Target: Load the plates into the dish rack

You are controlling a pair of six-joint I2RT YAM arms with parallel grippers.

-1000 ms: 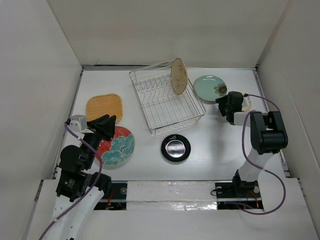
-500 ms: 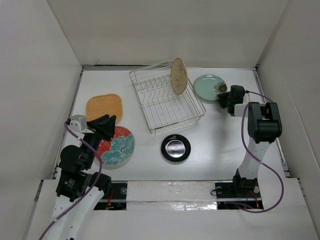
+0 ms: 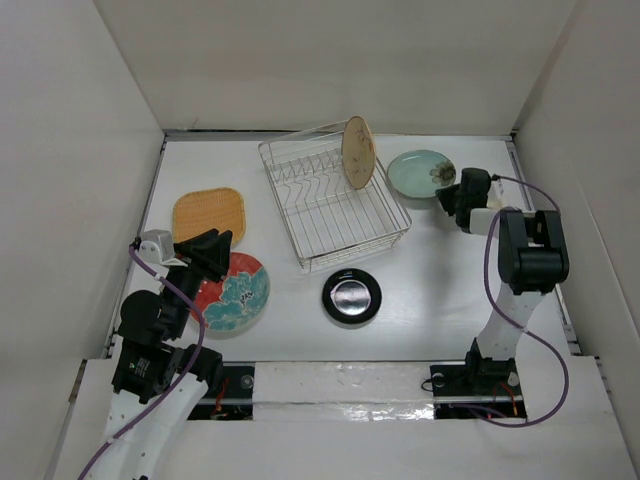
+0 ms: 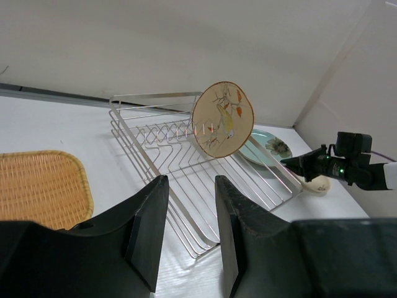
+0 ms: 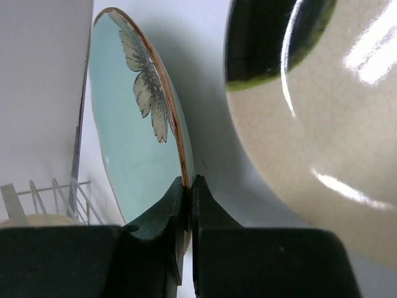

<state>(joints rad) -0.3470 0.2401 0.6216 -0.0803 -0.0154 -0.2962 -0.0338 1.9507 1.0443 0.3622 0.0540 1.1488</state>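
Step in hand: pickup of the pale green plate (image 3: 416,172), which lies tilted on the table just right of the dish rack (image 3: 330,210). The right gripper (image 5: 188,186) is pinched onto its rim, and the left gripper (image 4: 189,186) hangs agape and empty over the red plate (image 3: 238,295). Next move, in my judgement: lift, tip the plate on edge, and slot it between prongs beside the upright beige leaf-patterned plate (image 3: 357,152).

Left gripper (image 4: 190,184) hangs open at near left; right arm stretches far right, right gripper (image 5: 189,184) pinching the pale green plate (image 5: 127,139) by its rim.
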